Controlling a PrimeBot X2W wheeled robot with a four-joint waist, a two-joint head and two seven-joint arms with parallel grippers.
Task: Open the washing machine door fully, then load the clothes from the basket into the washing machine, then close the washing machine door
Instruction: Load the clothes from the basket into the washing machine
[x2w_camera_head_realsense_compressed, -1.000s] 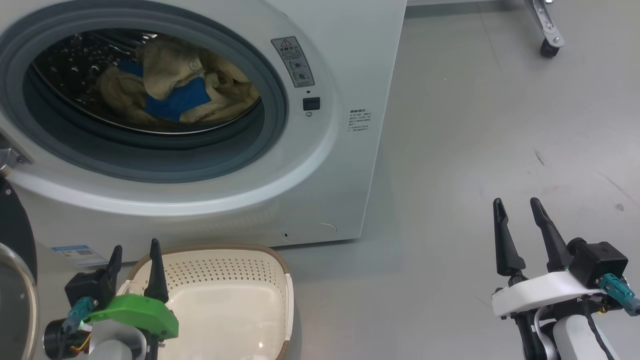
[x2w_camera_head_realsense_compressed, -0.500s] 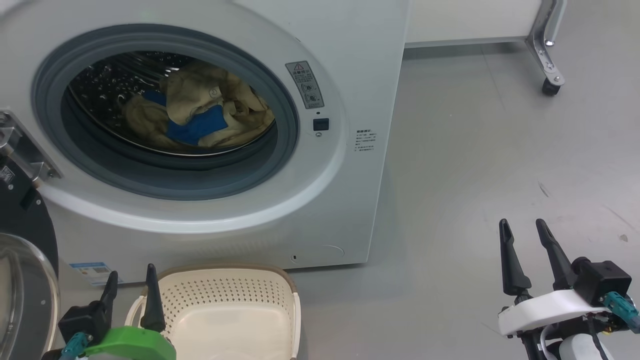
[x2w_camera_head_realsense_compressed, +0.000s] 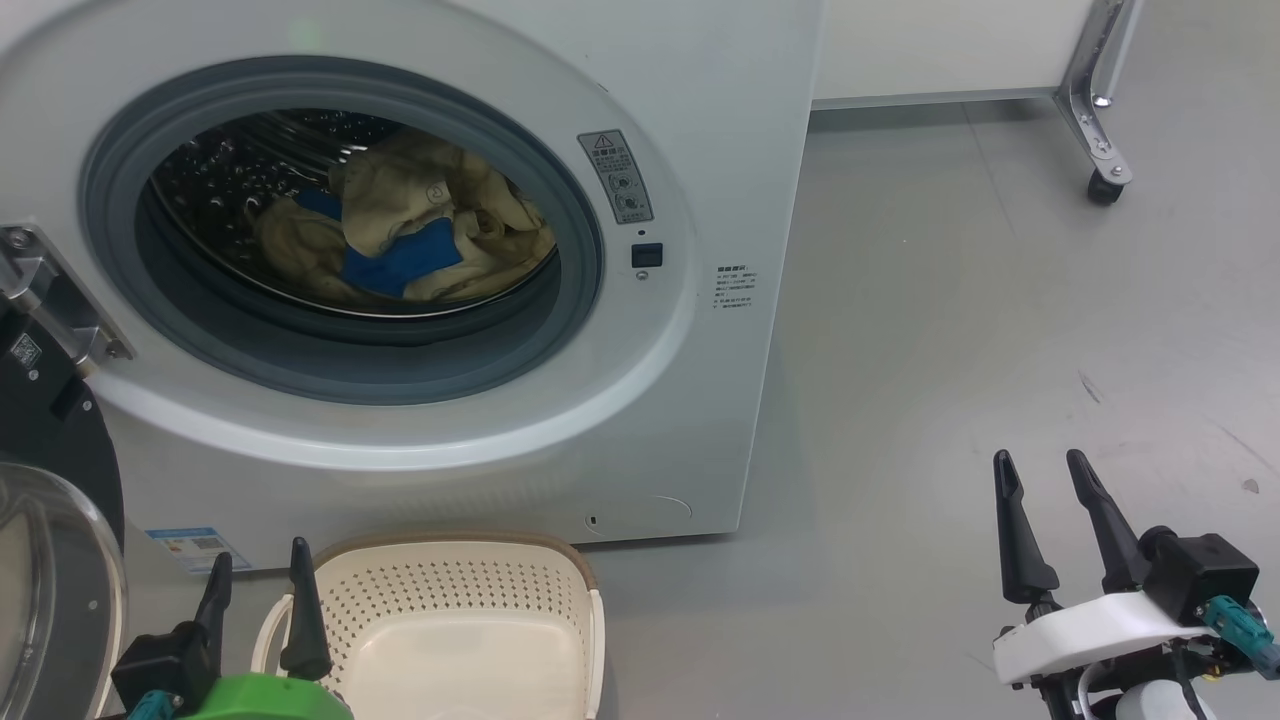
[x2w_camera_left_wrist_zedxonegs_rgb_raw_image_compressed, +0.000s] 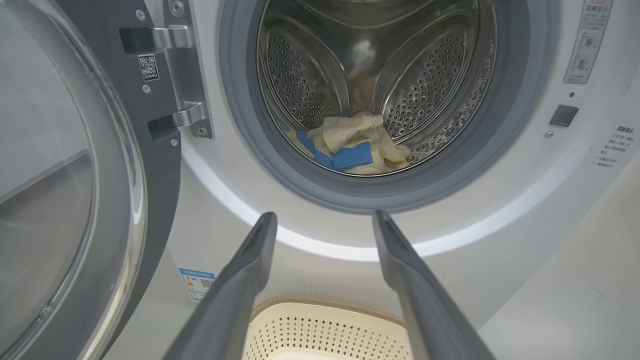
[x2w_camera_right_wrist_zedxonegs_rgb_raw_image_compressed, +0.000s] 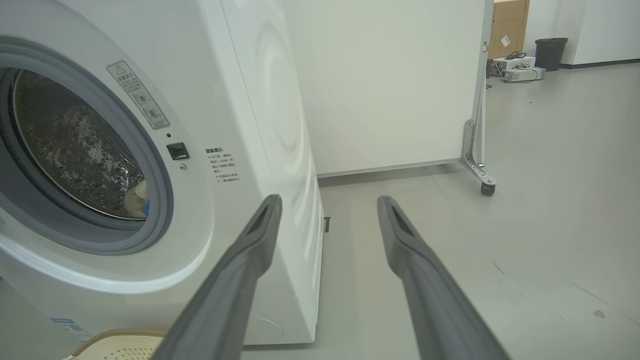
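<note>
A red-triangle warning label (x2w_camera_head_realsense_compressed: 615, 175) is spotted by the washing machine (x2w_camera_head_realsense_compressed: 700, 420) porthole, its print unreadable. A QR tag (x2w_camera_left_wrist_zedxonegs_rgb_raw_image_compressed: 149, 67) is seen on the washing machine door (x2w_camera_left_wrist_zedxonegs_rgb_raw_image_compressed: 50, 210), swung wide. The clothes (x2w_camera_head_realsense_compressed: 400, 240) are heaped in the perforated steel drum (x2w_camera_left_wrist_zedxonegs_rgb_raw_image_compressed: 300, 85), beyond the cream basket (x2w_camera_head_realsense_compressed: 450, 590). The left gripper (x2w_camera_head_realsense_compressed: 259, 553) and right gripper (x2w_camera_head_realsense_compressed: 1038, 458) are held apart, empty.

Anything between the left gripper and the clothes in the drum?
Left wrist view: the porthole's white surround and grey rubber ring lie between the open left gripper and the clothes; the basket sits below.
</note>
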